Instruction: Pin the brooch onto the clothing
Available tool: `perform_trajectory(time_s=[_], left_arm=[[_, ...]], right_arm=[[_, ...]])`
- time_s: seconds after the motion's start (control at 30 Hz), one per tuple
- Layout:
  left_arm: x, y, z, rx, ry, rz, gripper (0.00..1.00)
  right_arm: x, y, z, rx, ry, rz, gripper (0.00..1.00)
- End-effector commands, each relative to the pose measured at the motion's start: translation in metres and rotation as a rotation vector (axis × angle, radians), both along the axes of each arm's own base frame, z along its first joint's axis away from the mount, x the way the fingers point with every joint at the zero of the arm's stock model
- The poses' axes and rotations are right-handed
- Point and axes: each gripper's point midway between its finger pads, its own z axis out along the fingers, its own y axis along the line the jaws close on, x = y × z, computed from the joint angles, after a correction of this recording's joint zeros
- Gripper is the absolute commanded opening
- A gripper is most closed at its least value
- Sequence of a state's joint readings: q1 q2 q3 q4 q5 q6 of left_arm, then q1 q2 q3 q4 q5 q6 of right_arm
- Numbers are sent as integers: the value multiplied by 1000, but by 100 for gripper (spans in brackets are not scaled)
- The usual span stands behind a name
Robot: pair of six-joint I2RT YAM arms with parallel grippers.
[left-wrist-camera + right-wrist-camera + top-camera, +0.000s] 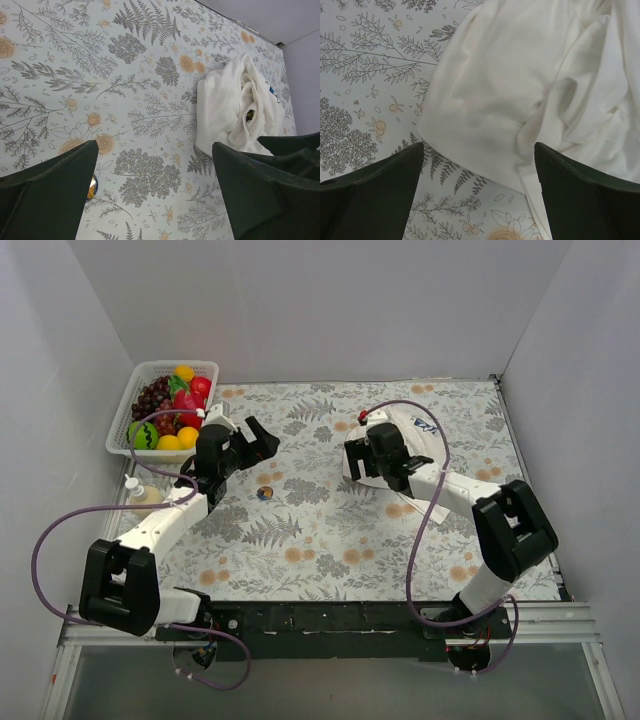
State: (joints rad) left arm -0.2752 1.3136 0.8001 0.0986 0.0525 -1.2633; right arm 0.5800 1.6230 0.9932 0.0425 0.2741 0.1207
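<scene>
The brooch (265,493), a tiny dark blue and orange button, lies on the floral cloth between the arms. In the left wrist view its edge (93,186) peeks out beside the left finger. The clothing (418,440), a crumpled white T-shirt with a bit of blue print, lies bunched at the back right; it also shows in the left wrist view (230,110) and the right wrist view (520,80). My left gripper (262,445) is open and empty, up-left of the brooch. My right gripper (368,468) is open and empty, over the shirt's near-left edge.
A white basket (136,398) of toy fruit stands at the back left. A small bottle (137,494) stands near the left edge by my left arm. White walls close in the left, back and right sides.
</scene>
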Motion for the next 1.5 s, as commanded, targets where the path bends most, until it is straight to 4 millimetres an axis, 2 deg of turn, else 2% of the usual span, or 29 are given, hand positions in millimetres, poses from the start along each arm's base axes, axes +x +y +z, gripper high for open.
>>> perform_trajectory(time_s=[0.0, 0.1, 0.13, 0.17, 0.2, 0.23, 0.27, 0.33, 0.37, 0.4, 0.47, 0.5, 0.6, 0.63, 0.7, 0.73, 0.8, 0.83, 0.9, 0.93, 1.0, 1.03, 1.17, 1.27, 1.33, 1.4, 1.47], left_arm=[[1, -7, 33, -8, -68, -53, 98], [-2, -10, 38, -11, -82, -76, 98], [-3, -10, 42, -16, -95, -77, 98], [-4, -9, 41, -15, -97, -74, 98], [-4, -8, 42, -12, -101, -71, 98], [-4, -7, 42, -11, -101, -65, 98], [-5, -5, 45, -8, -108, -56, 98], [-7, -4, 45, -2, -110, -53, 98], [-7, -3, 48, -2, -118, -52, 98], [-8, -1, 49, 6, -119, -47, 98], [-9, 0, 52, 8, -128, -43, 98], [-11, 2, 57, 10, -146, -39, 98], [-15, 3, 63, 11, -172, -39, 98], [-16, 2, 64, 9, -177, -49, 98], [-17, 1, 69, 5, -197, -59, 98], [-20, -1, 72, 5, -209, -73, 98], [-19, 0, 75, 3, -218, -69, 98], [-19, 1, 75, 0, -217, -60, 98], [-18, 1, 74, 2, -217, -57, 98], [-18, 1, 72, 5, -212, -59, 98], [-17, 1, 71, 10, -209, -59, 98], [-16, 0, 71, 11, -206, -61, 98], [-14, -2, 72, 17, -202, -74, 98], [-14, -7, 73, 10, -205, -105, 98], [-14, -12, 74, 6, -204, -131, 98], [-14, -17, 71, 2, -194, -162, 98], [-14, -20, 72, 2, -194, -184, 98]], right_arm=[[12, 24, 0, -33, -22, 20, 98], [16, 38, -18, -53, 8, 31, 96], [17, 40, -32, -74, 30, 29, 95], [22, 43, -31, -72, 26, 21, 93], [23, 44, -36, -83, 48, 9, 88], [22, 41, -47, -107, 75, -11, 87], [24, 43, -49, -99, 75, -8, 85], [24, 48, -59, -103, 95, 19, 64], [25, 52, -59, -96, 98, 35, 47], [27, 54, -56, -91, 93, 39, 16], [27, 56, -53, -89, 98, 53, 1], [29, 58, -46, -86, 85, 57, 1], [24, 72, -3, -29, 32, 136, 1], [20, 81, 33, 24, -20, 188, 1], [10, 88, 71, 34, -79, 248, 1], [2, 91, 114, 90, -146, 286, 1], [-8, 87, 155, 142, -216, 304, 1], [-16, 78, 193, 179, -288, 297, 1], [-26, 66, 231, 211, -366, 286, 1], [-36, 51, 263, 239, -435, 254, 1], [-42, 33, 287, 235, -505, 221, 1], [-47, 15, 304, 234, -547, 168, 1], [-48, -27, 322, 207, -600, 52, 1], [-47, -37, 311, 203, -583, 33, 1], [-41, -43, 290, 175, -544, -1, 1], [-34, -51, 278, 160, -517, -30, 1], [-28, -47, 274, 167, -502, -10, 1]])
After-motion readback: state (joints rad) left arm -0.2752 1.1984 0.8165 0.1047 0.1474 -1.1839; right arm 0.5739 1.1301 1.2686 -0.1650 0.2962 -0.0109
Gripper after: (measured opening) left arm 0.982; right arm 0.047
